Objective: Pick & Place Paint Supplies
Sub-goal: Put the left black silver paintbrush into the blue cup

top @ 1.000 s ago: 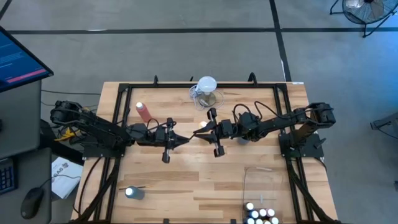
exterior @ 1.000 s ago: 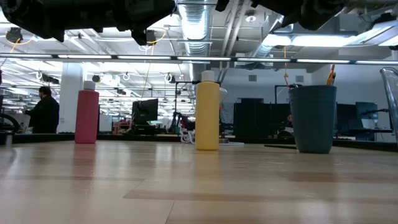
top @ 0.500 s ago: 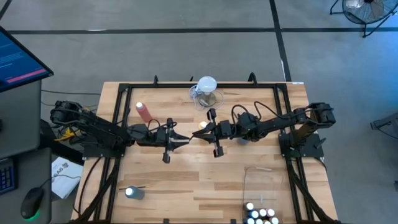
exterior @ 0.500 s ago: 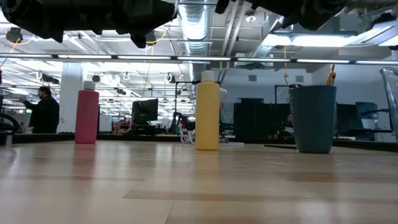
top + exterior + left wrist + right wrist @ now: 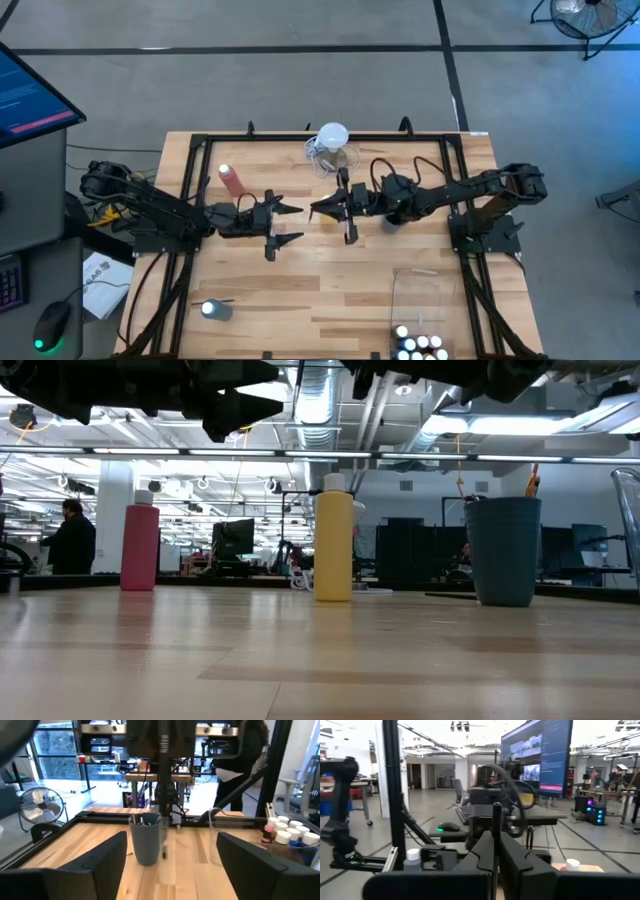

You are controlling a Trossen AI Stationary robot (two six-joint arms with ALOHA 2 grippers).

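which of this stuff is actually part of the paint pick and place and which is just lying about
Part of the job:
- pink bottle
- yellow bottle
- small white-capped bottles
- paintbrush held in the right gripper
- cup of brushes
- clear bin

Just lying about:
- floor fan
- computer mouse
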